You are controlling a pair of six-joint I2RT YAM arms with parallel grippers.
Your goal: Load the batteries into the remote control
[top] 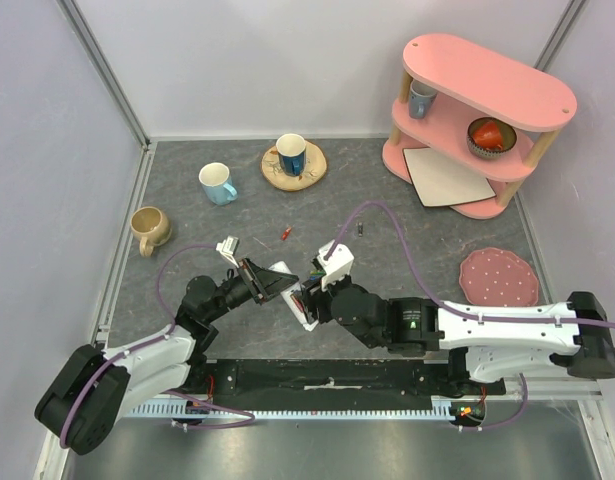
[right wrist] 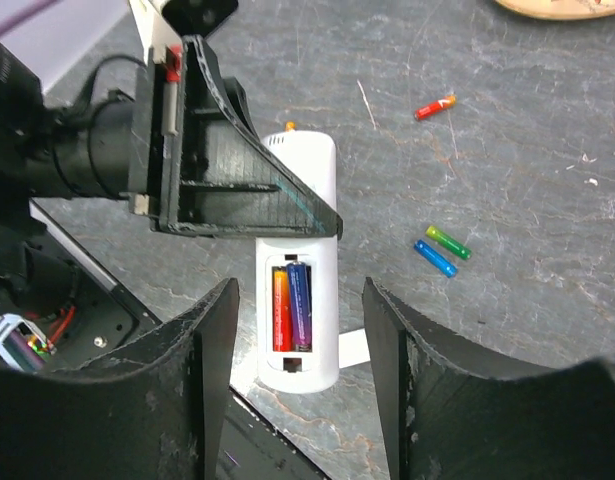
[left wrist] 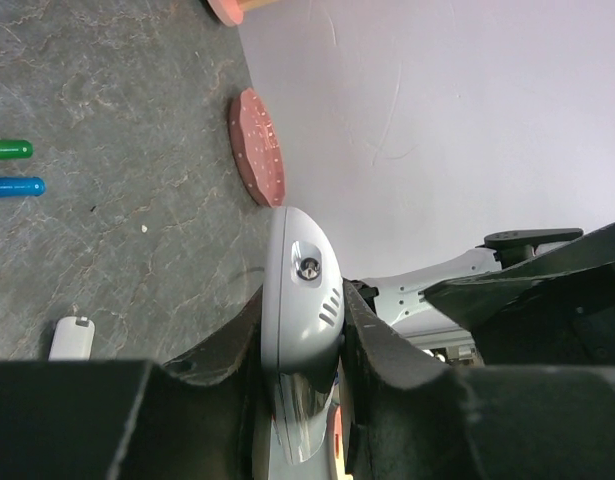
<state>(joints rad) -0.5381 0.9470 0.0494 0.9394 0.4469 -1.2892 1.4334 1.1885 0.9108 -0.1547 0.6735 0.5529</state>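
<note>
The white remote control [right wrist: 322, 200] lies back-up, clamped towards the end away from its battery bay by my left gripper [right wrist: 232, 180], which is shut on it. Its battery bay is open and holds an orange-red battery [right wrist: 281, 310] and a blue-purple battery [right wrist: 300, 300] side by side. My right gripper [right wrist: 299, 400] is open, with one finger on each side of the remote's bay end and not touching it. Loose batteries lie on the table: red [right wrist: 434, 106], green [right wrist: 447, 241] and blue [right wrist: 435, 258]. The left wrist view shows the remote [left wrist: 299, 290] between my left gripper's [left wrist: 302, 305] fingers. From above, the remote [top: 308, 318] sits between both grippers.
A white battery cover [left wrist: 72, 338] lies on the table beside the remote. A pink dotted mat [top: 498, 277] lies at the right and a pink shelf [top: 477, 110] stands at the back right. Three mugs stand at the back left, one of them [top: 291, 153] on a wooden coaster. A small dark battery [top: 360, 229] lies mid-table.
</note>
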